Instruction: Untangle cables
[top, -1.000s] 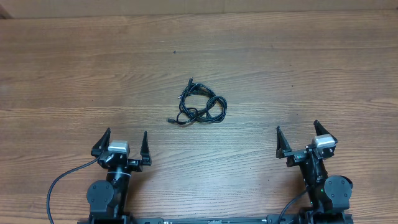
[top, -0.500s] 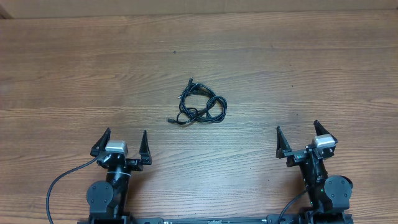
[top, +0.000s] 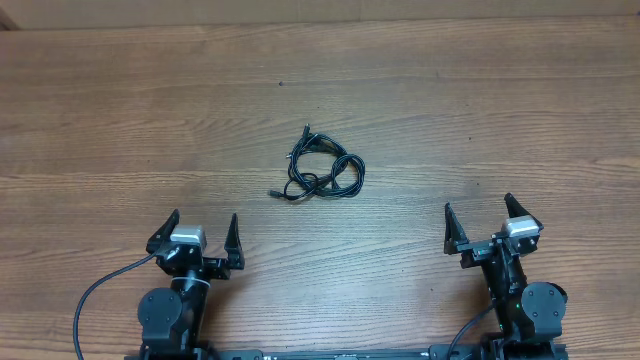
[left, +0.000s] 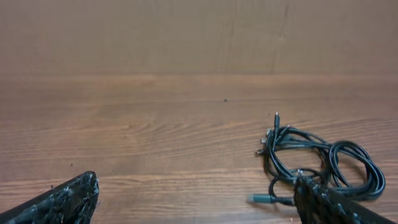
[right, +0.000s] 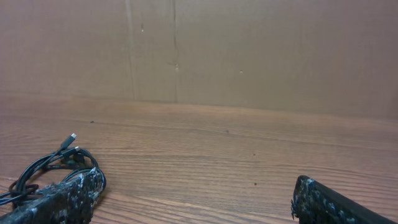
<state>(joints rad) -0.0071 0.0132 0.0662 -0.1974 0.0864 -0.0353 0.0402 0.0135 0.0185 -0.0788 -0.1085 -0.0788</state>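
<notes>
The cables (top: 322, 170) are thin black cords with small plug ends, lying in a tangled bundle of loops at the middle of the wooden table. They also show at the right of the left wrist view (left: 317, 165) and at the far left of the right wrist view (right: 50, 167). My left gripper (top: 198, 234) is open and empty near the front edge, down and to the left of the bundle. My right gripper (top: 484, 220) is open and empty near the front edge, to the right of the bundle.
The wooden table (top: 480, 90) runs wide on all sides of the bundle. A brown board wall (right: 249, 50) stands along its far edge. A thick black arm wire (top: 90, 300) loops at the front left.
</notes>
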